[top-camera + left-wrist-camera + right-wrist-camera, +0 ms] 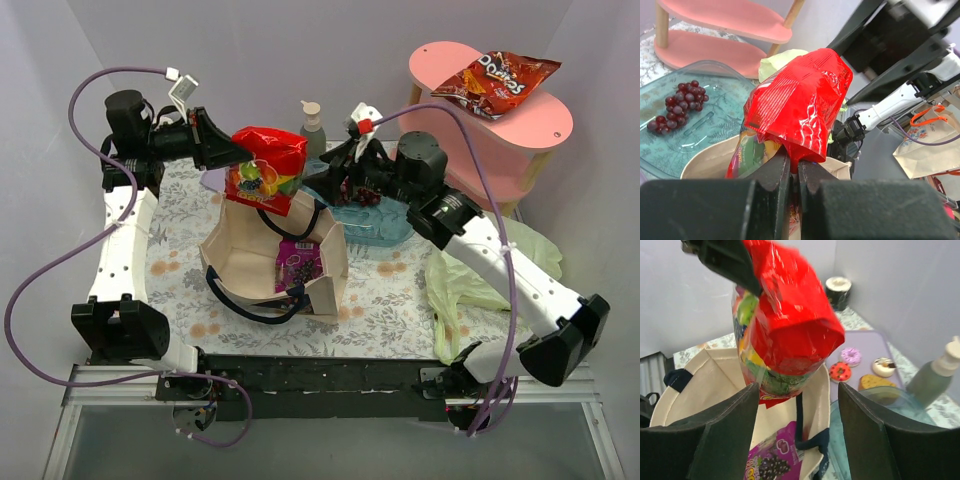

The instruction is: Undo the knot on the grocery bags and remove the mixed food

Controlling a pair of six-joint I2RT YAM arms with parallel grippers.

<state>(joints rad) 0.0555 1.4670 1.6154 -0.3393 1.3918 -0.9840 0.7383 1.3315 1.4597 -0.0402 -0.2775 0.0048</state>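
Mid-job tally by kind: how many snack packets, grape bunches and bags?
Snack packets: 3 (red packet, purple packet, Doritos bag)
Grape bunches: 1 (grapes)
Bags: 2 (tote, green bag)
Total: 6

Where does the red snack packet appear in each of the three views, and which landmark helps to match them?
Top external: the red snack packet is upper centre, above the beige tote, held by the left gripper.
Left wrist: it fills the centre, pinched at its lower edge; the tote's rim is at lower left.
Right wrist: top centre, hanging over the open tote.
Shared landmark: the beige tote.
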